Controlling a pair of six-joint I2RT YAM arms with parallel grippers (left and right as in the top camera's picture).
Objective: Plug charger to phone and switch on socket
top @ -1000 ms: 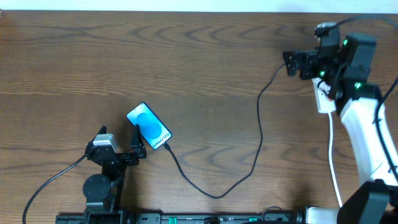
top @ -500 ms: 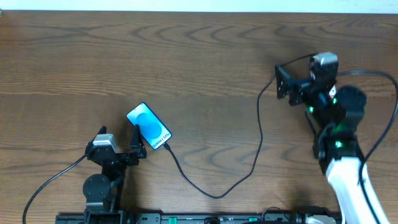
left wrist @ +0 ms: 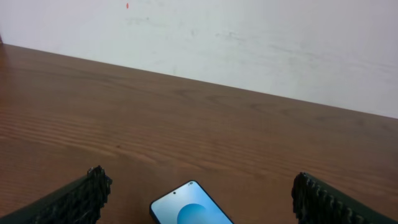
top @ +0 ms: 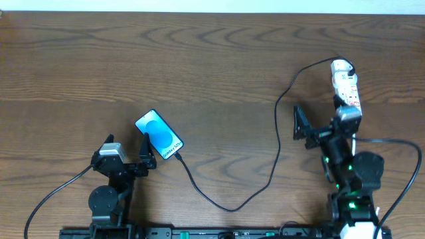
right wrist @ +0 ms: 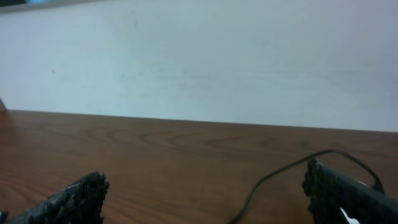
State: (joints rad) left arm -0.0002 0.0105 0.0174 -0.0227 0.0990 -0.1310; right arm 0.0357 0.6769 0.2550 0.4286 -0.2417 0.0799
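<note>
Both jaws gape wide and empty, phone (top: 159, 136) near the left pair, socket (top: 345, 83) beside the right.

Seen from overhead, the socket (top: 344, 83) has its near end hidden under the right arm (top: 345, 149), and its switch is too small to read. Where the charger (top: 277, 133) meets the phone (top: 159, 135), the plug tip seems to touch, but its seating cannot be told. The left wrist view cuts the phone and the left fingers (left wrist: 74, 199) off at its bottom edge. In the right wrist view the charger passes behind the cropped right finger (right wrist: 348, 196).
</note>
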